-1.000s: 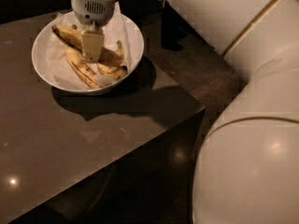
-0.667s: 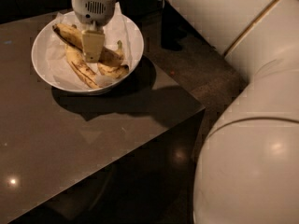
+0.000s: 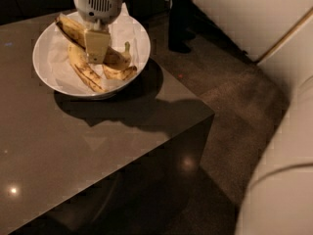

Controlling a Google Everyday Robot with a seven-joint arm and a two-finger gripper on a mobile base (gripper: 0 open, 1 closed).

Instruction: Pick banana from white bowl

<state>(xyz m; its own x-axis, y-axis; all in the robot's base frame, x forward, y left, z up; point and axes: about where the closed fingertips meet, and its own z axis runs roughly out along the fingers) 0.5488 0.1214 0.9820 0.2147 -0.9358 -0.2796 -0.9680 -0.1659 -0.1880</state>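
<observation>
The white bowl (image 3: pixel 49 65), lined with white paper, stands at the back right edge of a dark glossy table and holds several bananas. The long banana (image 3: pixel 68 27), yellow with brown marks and a dark end, runs from the bowl's upper left towards the right and passes under my gripper. My gripper (image 3: pixel 97 53) hangs down at a slight tilt into the bowl, right at this banana's middle, and hides that part. A speckled banana (image 3: pixel 85 75) lies just left of and below it. A small stubby one (image 3: pixel 120 73) lies to its right.
The table (image 3: pixel 98 146) ends in a corner at the right, with brown carpet (image 3: pixel 230 97) beyond it. A dark upright object (image 3: pixel 178 23) stands on the floor behind the table. My white arm and body (image 3: pixel 283 170) fill the right side.
The gripper stays in the same spot over the bowl. The long banana has shifted slightly; the bowl has not moved. The white arm at the right has shifted slightly.
</observation>
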